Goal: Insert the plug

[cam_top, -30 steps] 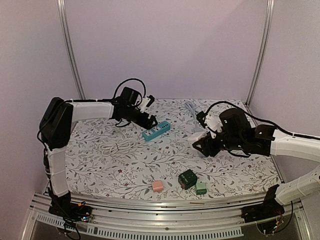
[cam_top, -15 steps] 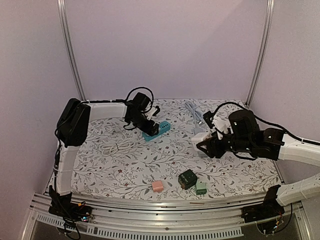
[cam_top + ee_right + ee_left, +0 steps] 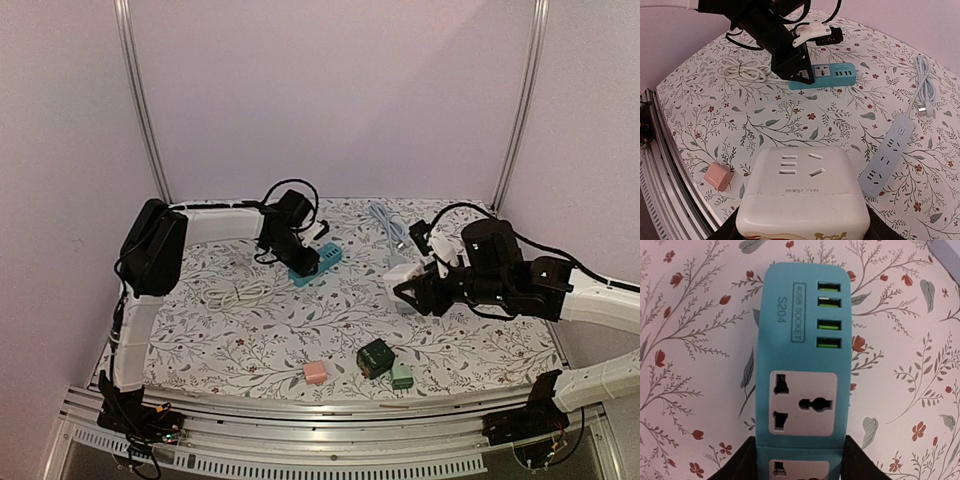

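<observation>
Left gripper point(image 3: 800, 462): you see its black fingers point(image 3: 742, 466) clamped against both long sides of the teal plastic power strip point(image 3: 800, 355), which lies flat on the floral tablecloth point(image 3: 250, 330) at the far middle. Right gripper point(image 3: 802, 232): clenched on the white square plug adapter point(image 3: 800, 190), held above the cloth, well apart from the strip.

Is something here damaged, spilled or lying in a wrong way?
Nothing stands out. The teal power strip lies slanted, one end in the left gripper; the right gripper holds a white adapter.
</observation>
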{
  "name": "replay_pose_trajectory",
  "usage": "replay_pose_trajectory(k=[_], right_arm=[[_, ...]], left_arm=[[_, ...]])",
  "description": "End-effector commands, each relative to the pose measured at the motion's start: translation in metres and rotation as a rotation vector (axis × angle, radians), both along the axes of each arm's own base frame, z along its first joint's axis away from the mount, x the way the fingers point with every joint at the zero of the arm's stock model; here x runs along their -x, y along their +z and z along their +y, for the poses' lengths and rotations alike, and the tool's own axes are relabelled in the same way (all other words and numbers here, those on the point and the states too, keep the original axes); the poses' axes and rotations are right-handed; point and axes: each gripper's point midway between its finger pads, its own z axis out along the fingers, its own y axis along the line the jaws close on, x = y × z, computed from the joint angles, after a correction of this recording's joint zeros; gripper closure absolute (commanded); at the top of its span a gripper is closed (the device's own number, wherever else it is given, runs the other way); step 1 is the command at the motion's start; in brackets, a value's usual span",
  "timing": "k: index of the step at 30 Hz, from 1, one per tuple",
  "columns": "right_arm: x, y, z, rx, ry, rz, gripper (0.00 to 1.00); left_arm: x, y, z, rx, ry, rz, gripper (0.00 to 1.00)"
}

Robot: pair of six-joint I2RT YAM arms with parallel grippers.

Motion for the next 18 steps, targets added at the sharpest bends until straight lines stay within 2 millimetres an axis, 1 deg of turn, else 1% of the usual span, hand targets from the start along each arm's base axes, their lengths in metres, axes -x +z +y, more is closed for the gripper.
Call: replay_pose_trajectory(k=[1,8,12,18], right_arm=[[0.000,0.007,-0.003,-0.024,-0.009,-0.014,1.00],[0.000,0.007,-0.010,-0.014,-0.032,-0.024,1.00],[-0.002,0.006,-0.017,0.004,-0.065,-0.028,1.00],[0.001,0.007,-0.022,0.007,-0.080,-0.013,1.00]], left_arm=[[0.016,-0.008,-0.012,-0.029,-0.046,0.019,0.58],[0.041,-0.001,-0.021,-0.009,-0.084,0.018,0.62],[0.063,-0.001,-0.030,-0.010,-0.105,0.016,0.63],[0.094,0.001,-0.045,0.002,-0.138,0.022,0.62]])
